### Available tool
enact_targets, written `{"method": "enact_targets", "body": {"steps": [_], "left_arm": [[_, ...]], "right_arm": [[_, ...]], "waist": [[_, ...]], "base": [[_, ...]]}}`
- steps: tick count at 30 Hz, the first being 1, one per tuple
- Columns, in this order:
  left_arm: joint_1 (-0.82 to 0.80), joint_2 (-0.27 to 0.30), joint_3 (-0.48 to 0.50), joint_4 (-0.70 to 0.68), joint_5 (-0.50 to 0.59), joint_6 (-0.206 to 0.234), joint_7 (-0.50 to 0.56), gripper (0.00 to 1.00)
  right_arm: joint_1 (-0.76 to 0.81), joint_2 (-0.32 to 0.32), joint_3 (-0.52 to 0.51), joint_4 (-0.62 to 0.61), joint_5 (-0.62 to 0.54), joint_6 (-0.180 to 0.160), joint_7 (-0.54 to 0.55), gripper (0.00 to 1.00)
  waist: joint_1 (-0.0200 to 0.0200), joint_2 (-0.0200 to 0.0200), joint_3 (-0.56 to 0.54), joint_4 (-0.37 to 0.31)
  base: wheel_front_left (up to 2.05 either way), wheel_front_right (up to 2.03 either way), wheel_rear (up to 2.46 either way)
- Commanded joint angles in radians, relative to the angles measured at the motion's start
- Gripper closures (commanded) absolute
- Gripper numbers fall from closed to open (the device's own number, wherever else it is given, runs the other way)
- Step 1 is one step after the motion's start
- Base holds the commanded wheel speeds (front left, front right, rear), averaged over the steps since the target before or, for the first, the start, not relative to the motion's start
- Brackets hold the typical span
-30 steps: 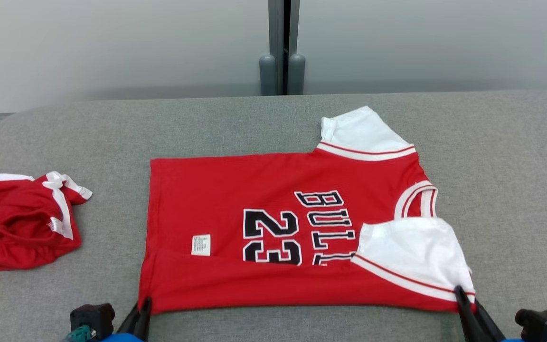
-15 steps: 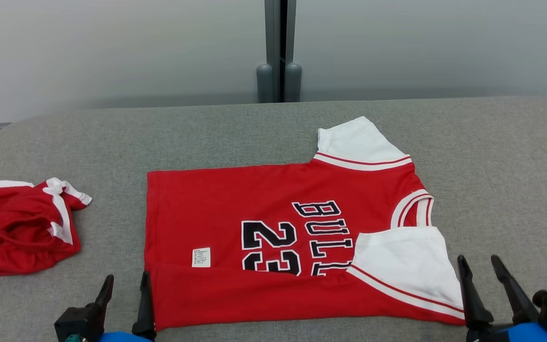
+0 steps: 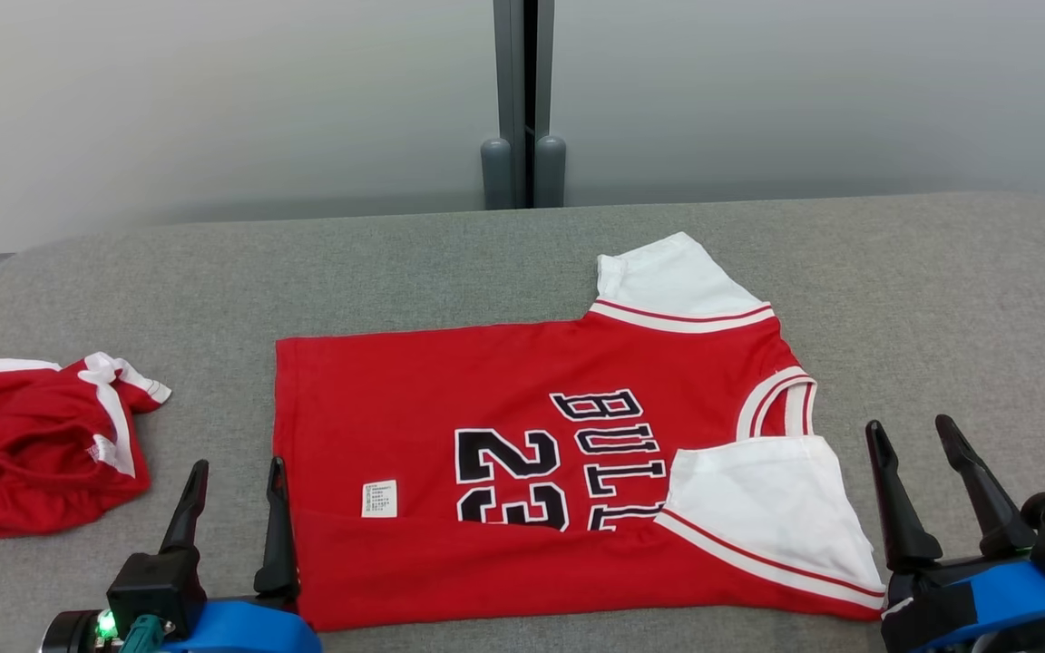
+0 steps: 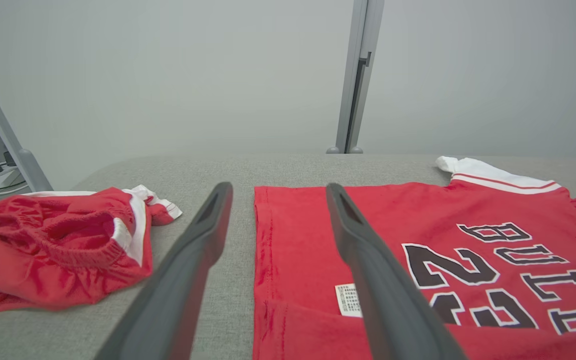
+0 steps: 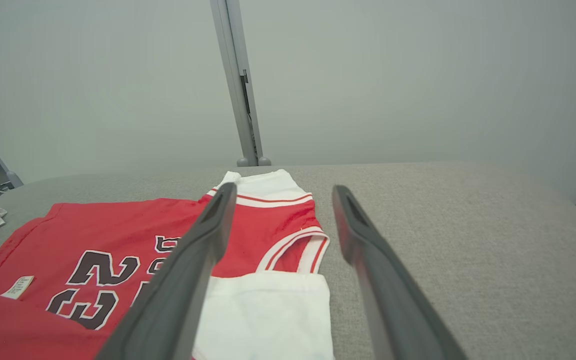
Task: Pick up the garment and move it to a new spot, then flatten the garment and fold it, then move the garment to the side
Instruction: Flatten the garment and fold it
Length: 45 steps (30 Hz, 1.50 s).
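Editor: Jersey (image 3: 504, 426) position, please. Where does it lie?

Photographer: Flat on the grey table (image 3: 940, 299), front and centre, number side up. Its long axis runs across the robot, side to side. The hem (image 3: 279, 399) points to the robot's left and the collar (image 3: 781, 399) to its right.

Editor: How far into the fold does it look?

Photographer: The near long edge is turned up over the body and covers the foot of the "23". The near sleeve (image 3: 758, 499) is laid in across the chest. The far sleeve (image 3: 668, 277) sticks out at the back edge. I'd call it partly folded, though that is a judgement.

Editor: And the grippers?

Photographer: Both stand with fingers spread wide, holding nothing. The left gripper (image 3: 238, 464) sits at the near hem corner. Its inner finger is right at the cloth edge and its outer finger is over bare table. The right gripper (image 3: 907, 424) sits just beside the shoulder end, clear of the cloth.

Editor: So which way is the jersey from the fingers?

Photographer: It lies between the two grippers and stretches forward from their tips. The left arm is nearer the hem end and the right arm nearer the collar end. Each has its own near corner close by. A fold of the far edge would mean reaching forward across the short width. A fold along the length would mean bringing one end toward the other.

Editor: Anything else in frame?

Photographer: Red shorts (image 3: 24, 453), crumpled, lie well to the left of the hem.
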Motion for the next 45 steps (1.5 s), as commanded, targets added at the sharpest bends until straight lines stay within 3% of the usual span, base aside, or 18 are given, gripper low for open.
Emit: {"method": "enact_targets", "body": {"steps": [1, 6, 13, 14, 22, 32, 33, 35, 45], "left_arm": [[-0.017, 0.009, 0.003, -0.011, 0.005, 0.009, 0.004, 0.0], [-0.076, 0.018, -0.004, -0.015, 0.003, -0.007, 0.031, 0.0], [-0.306, 0.038, -0.01, 0.135, -0.063, -0.121, 0.13, 0.0], [-0.306, 0.038, -0.01, 0.135, -0.063, -0.121, 0.13, 0.0], [-0.567, 0.049, 0.008, 0.482, -0.153, -0.252, 0.2, 0.0], [-0.77, 0.055, -0.025, 0.832, -0.21, -0.305, 0.256, 0.0], [-0.782, 0.053, -0.027, 0.854, -0.217, -0.306, 0.26, 0.5], [-0.798, 0.05, -0.035, 0.891, -0.229, -0.31, 0.254, 1.0], [-0.854, 0.057, -0.123, 0.919, -0.298, -0.311, 0.197, 1.0]], "right_arm": [[0.001, 0.004, -0.006, -0.006, 0.0, 0.0, 0.004, 0.0], [-0.009, 0.01, -0.015, -0.011, 0.011, 0.0, 0.006, 0.0], [-0.066, 0.014, 0.008, -0.021, 0.014, 0.0, 0.006, 0.0], [-0.066, 0.014, 0.008, -0.021, 0.014, 0.0, 0.006, 0.0], [-0.153, 0.002, 0.06, 0.014, 0.028, 0.0, -0.015, 0.0], [-0.211, -0.012, 0.086, 0.079, 0.057, 0.0, -0.043, 0.0], [-0.214, -0.014, 0.085, 0.088, 0.059, 0.0, -0.046, 0.0], [-0.226, -0.023, 0.083, 0.108, 0.067, 0.0, -0.05, 0.0], [-0.421, -0.092, 0.065, 0.279, 0.131, 0.0, -0.068, 0.0]], "waist": [[0.0, 0.0001, 0.004, 0.003], [0.0, 0.0001, 0.037, 0.011], [0.0, 0.0001, 0.133, 0.002], [0.0, 0.0001, 0.133, 0.002], [0.0, 0.0001, 0.224, -0.041], [0.0, 0.0001, 0.286, -0.073], [0.0, 0.0001, 0.288, -0.074], [0.0, 0.0001, 0.291, -0.076], [0.0, 0.0001, 0.323, -0.067]], "base": [[0.0, 0.0, 0.0], [0.0, 0.0, 0.0], [0.0, 0.0, 0.0], [0.0, 0.0, 0.0], [0.0, 0.0, 0.0], [0.0, 0.0, 0.0], [0.0, 0.0, 0.0], [0.0, 0.0, 0.0], [0.0, 0.0, 0.0]]}}
